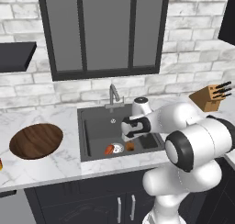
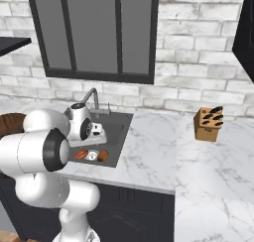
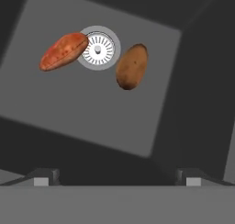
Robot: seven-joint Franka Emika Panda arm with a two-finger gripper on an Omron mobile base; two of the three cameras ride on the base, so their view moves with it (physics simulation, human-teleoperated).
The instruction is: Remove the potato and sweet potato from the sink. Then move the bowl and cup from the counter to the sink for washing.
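Our fingers [image 3: 117, 176] stand spread as wide as they go and hold nothing, their two dark tips at the near edge of the hand view, poised above the sink [image 1: 94, 122]. Ahead of the tips lies the bare dark grey floor of the basin. Farther on, ahead and a little toward the right tip, the potato [image 3: 131, 66] rests on that floor, a dull brown oval just beside the round silver drain [image 3: 97, 48]. Ahead and toward the left tip, the sweet potato [image 3: 63, 51] lies, bright reddish-orange and elongated, its end overlapping the drain's rim. Both are well apart from our fingers.

We judge both vegetables to be firm, fairly light and unlikely to bruise, though their rounded skins may roll or slip. We would take each across its narrow middle, with the fingers set crosswise to its length.

Beyond the sink, on the marble bench [image 1: 55, 165] to the arm's left, the wooden bowl [image 1: 36, 141] sits untouched.
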